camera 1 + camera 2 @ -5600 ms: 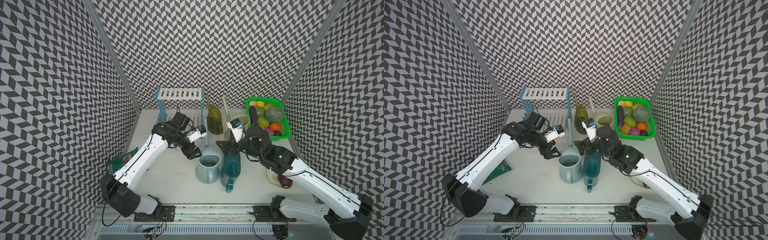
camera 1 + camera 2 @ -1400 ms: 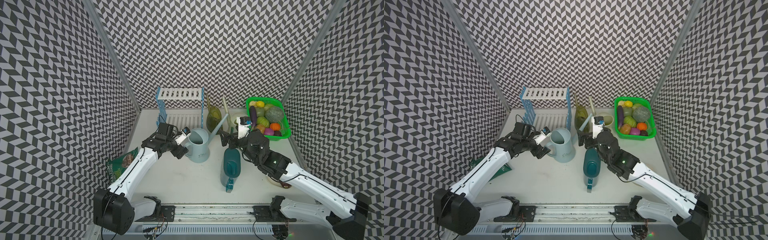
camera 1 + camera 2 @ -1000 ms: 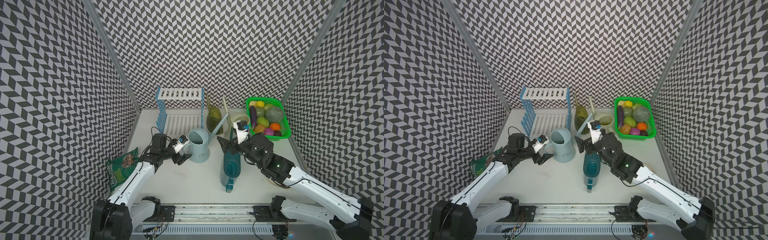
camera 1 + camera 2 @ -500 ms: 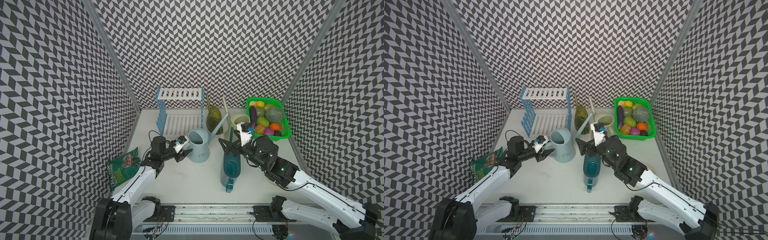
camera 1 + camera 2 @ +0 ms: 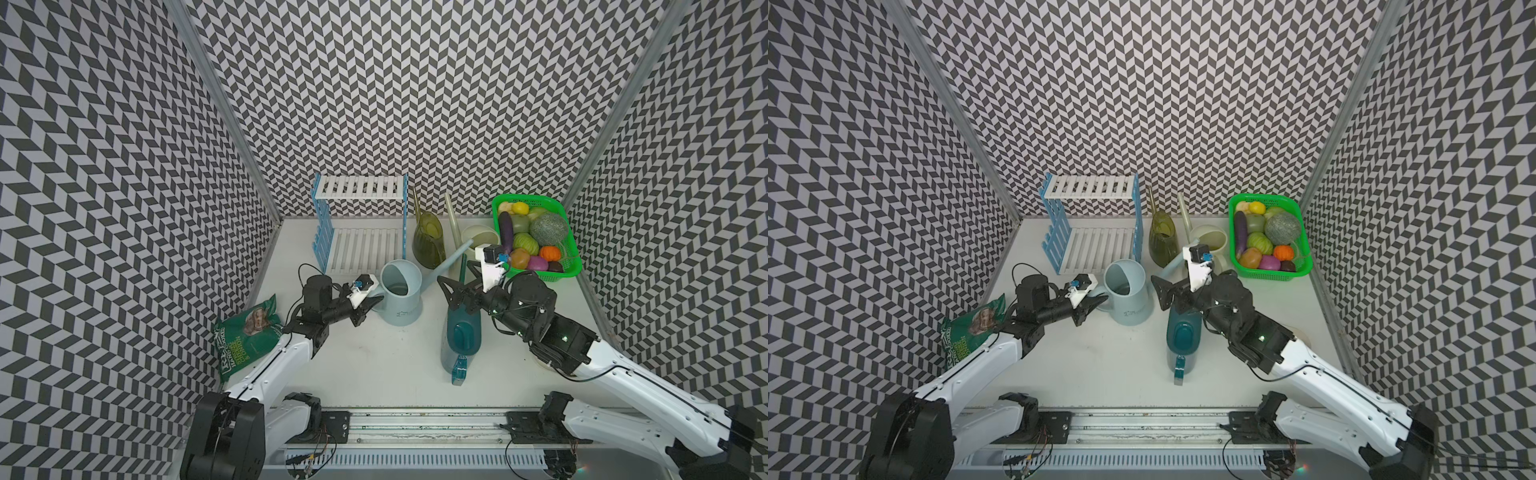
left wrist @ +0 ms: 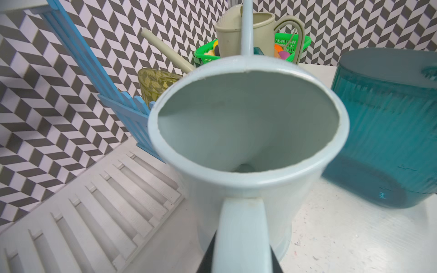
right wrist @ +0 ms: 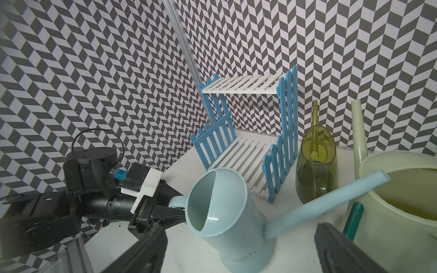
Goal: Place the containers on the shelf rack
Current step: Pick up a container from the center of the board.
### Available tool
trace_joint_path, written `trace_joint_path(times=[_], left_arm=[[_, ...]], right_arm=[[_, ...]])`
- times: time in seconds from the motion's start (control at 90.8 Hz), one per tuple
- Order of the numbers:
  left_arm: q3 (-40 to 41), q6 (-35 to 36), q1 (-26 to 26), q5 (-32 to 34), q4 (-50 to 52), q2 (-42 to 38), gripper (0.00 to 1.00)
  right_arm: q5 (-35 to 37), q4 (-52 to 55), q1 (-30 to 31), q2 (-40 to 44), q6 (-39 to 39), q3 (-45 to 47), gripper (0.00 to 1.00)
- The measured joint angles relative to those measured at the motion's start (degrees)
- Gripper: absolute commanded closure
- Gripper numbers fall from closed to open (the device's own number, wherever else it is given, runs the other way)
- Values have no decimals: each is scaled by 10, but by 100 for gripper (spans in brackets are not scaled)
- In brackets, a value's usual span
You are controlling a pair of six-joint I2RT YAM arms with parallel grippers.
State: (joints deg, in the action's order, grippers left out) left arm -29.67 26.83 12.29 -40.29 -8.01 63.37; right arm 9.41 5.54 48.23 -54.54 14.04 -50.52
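The light blue container (image 5: 401,297) (image 5: 1127,297) (image 7: 231,212) stands upright on the table in front of the shelf rack (image 5: 359,189) (image 5: 1090,187) (image 7: 243,82). My left gripper (image 5: 372,301) (image 5: 1096,301) (image 6: 241,255) is shut on its handle. The dark teal container (image 5: 461,336) (image 5: 1183,336) (image 6: 383,132) stands upright. My right gripper (image 5: 459,293) (image 5: 1173,297) (image 7: 238,250) hangs open over its far end with nothing in it. The olive-green container (image 5: 428,241) (image 7: 314,165) and the cream container (image 5: 480,235) (image 7: 397,201) stand right of the rack. Both rack shelves are bare.
A green mesh basket (image 5: 540,274) of vegetables sits at the back right corner. A green snack bag (image 5: 245,336) leans at the left wall beside my left arm. The light blue container's spout (image 7: 326,201) reaches toward the cream container.
My left gripper has moved in and shut on the light blue container's handle. My right gripper stays open and has shifted only slightly above the teal container.
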Motion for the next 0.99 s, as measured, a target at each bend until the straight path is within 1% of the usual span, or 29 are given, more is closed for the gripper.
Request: trace_joint_path(times=[0.044, 0.187, 0.386, 0.452, 0.837, 0.991], left_arm=[[0, 0, 0, 0, 0, 0, 90], [0, -2, 0, 1, 5, -3, 96], [-12, -6, -10, 1, 51, -17, 97], [-26, -8, -15, 2, 74, -19, 99], [-157, -19, -54, 3, 218, -45, 100], [-225, -37, -73, 9, 296, -54, 100]], right_arm=[[0, 0, 0, 0, 2, 0, 0], [1, 3, 1, 4, 6, 0, 0], [2, 5, 1, 7, 6, 0, 0], [1, 5, 2, 7, 6, 0, 0], [-5, 9, 3, -6, -4, -22, 0], [-31, 5, 3, -6, -12, -28, 0]])
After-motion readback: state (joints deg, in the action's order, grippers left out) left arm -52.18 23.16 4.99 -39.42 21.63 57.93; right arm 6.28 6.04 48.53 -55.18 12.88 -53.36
